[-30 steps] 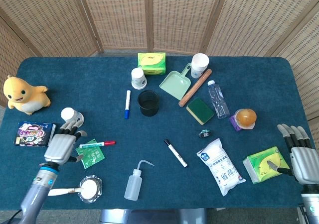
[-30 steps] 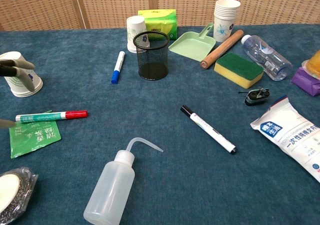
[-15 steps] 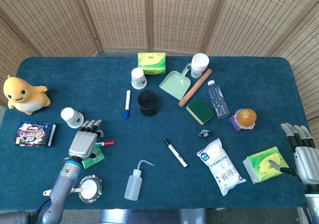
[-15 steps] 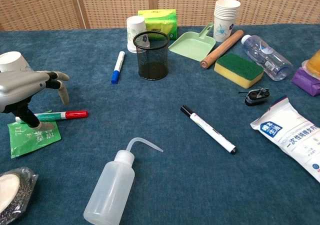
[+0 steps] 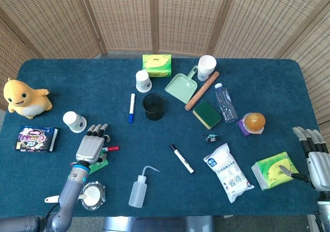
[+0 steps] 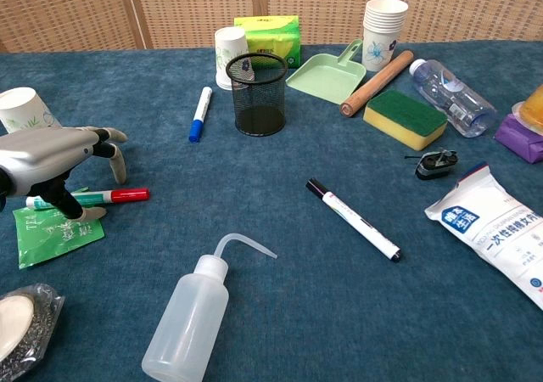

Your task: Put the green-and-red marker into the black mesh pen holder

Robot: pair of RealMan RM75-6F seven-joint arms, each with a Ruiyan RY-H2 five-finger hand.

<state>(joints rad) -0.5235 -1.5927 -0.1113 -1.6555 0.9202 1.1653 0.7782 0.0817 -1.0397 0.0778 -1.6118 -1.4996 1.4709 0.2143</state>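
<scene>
Head view — left hand [image 5: 91,148] has shifted slightly right since 0.5 s ago, fingers spread, over the green-and-red marker [image 5: 110,148]; right hand [image 5: 315,160] open, holding nothing.

Chest view — marker lies flat on the cloth, well apart from the black mesh pen holder [image 6: 258,94]; thumb has lowered beside it, no grip.

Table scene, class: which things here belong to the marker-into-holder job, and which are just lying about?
Belong to the job:
green-and-red marker
black mesh pen holder
left hand, over the marker

Lying about:
blue marker
black marker
squeeze bottle
sponge
dustpan
</scene>
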